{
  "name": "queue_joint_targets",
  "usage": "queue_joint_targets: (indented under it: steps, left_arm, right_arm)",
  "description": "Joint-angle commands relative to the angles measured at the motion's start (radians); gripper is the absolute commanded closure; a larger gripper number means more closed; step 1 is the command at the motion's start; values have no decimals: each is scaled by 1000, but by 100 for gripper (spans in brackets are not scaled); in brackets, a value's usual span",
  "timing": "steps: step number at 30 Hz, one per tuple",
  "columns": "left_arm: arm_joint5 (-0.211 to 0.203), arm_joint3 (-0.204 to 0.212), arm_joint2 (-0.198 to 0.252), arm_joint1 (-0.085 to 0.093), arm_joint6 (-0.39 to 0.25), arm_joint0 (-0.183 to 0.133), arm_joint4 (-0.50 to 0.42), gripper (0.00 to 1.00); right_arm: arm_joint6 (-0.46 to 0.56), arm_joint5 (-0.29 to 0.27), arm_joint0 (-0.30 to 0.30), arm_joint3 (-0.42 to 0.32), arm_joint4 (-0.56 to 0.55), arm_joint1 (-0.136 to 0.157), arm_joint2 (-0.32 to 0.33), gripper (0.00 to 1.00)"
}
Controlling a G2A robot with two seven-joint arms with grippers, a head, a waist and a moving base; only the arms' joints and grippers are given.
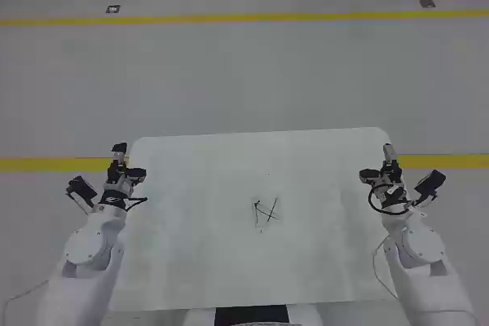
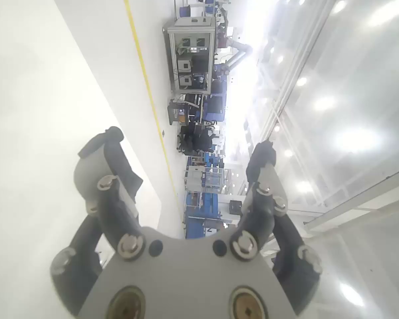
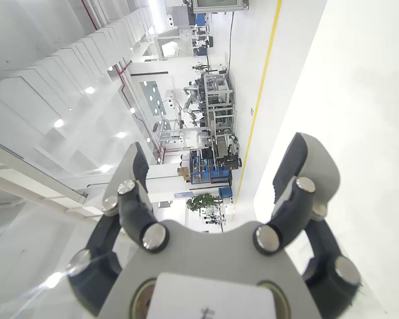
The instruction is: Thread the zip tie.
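Near the middle of the white table (image 1: 228, 163), slightly toward the right arm's side, you have the zip tie (image 1: 266, 212): thin dark strands lying crossed, flat on the surface. Your left gripper (image 2: 186, 141) hangs by the table's far left corner, jaws spread wide, holding nothing. Your right gripper (image 3: 216, 144) sits by the far right corner, likewise wide apart and empty. Both are well apart from the zip tie.

The zip tie (image 1: 266, 213) on the counter (image 1: 196, 244) is too small to tell its head from its tail, or whether its dark strands are one piece or several.
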Motion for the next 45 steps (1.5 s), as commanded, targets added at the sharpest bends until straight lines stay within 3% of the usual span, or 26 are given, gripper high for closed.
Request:
queue_joint_targets:
  steps: [1,5,7,35,37,42,45]
  left_arm:
    - [-18,-25,5,4,-52,-7,58,0]
    - [-55,-55,-11,20,-180,-6,266,0]
    - [-103,-63,-20,23,-209,2,296,0]
    - [-103,-63,-20,23,-209,2,296,0]
    - [-151,-79,-22,26,-239,-16,349,0]
    - [-223,-43,-30,36,-348,-73,439,0]
    - [-254,-24,-11,45,-463,-127,514,0]
  right_arm:
    - [0,0,0,0,0,0,0,0]
    - [0,0,0,0,0,0,0,0]
    - [0,0,0,0,0,0,0,0]
    - [0,0,0,0,0,0,0,0]
    - [0,0,0,0,0,0,0,0]
    - [0,0,0,0,0,0,0,0]
    - [0,0,0,0,0,0,0,0]
